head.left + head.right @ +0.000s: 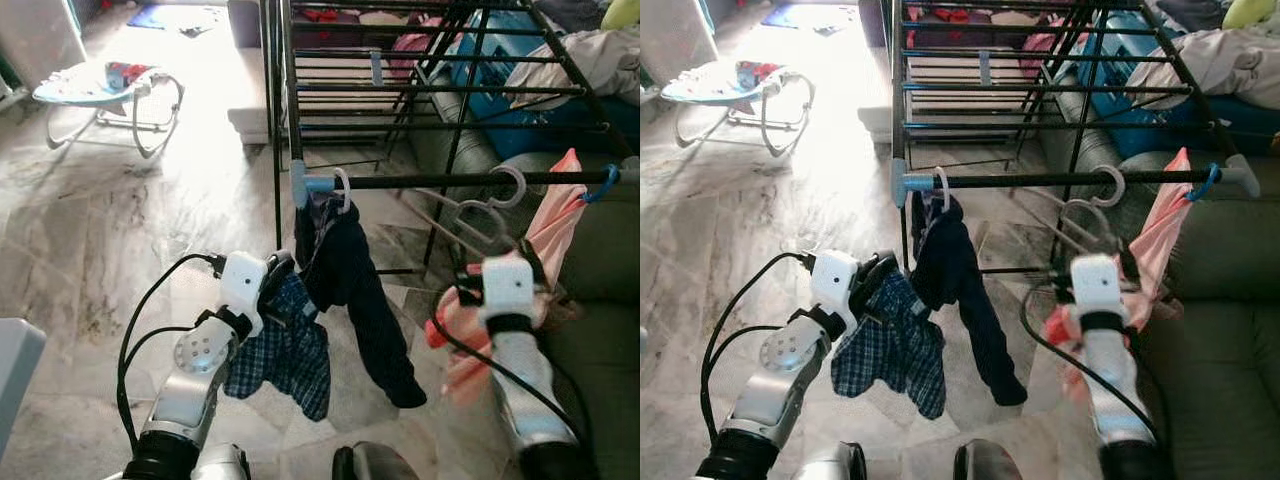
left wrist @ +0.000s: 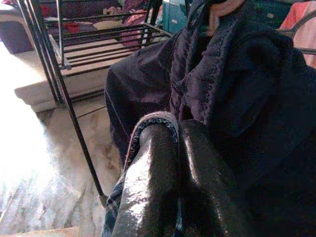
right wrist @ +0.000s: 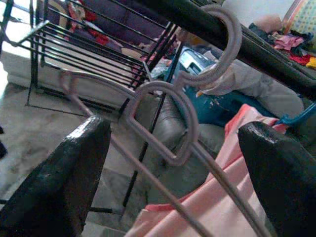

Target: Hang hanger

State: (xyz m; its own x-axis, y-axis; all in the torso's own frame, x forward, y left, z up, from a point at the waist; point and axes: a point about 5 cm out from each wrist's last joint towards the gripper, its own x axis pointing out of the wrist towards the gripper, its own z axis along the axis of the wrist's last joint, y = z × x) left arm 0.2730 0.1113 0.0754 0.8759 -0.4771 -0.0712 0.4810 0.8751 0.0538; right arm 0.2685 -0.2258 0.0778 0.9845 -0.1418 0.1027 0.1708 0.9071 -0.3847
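Left claw (image 1: 278, 283), lower centre, clamped on plaid cloth (image 1: 285, 350). Right claw (image 3: 175, 163), lower right, spread wide, empty. Grey hanger (image 1: 478, 205) just above it, centre right, hook over rack bar (image 1: 430, 181), arms sloping down-right. Right arm nearer.

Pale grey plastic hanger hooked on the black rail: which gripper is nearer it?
Right. The open right gripper sits just below the pale grey plastic hanger; the left gripper pinches checked cloth further off.
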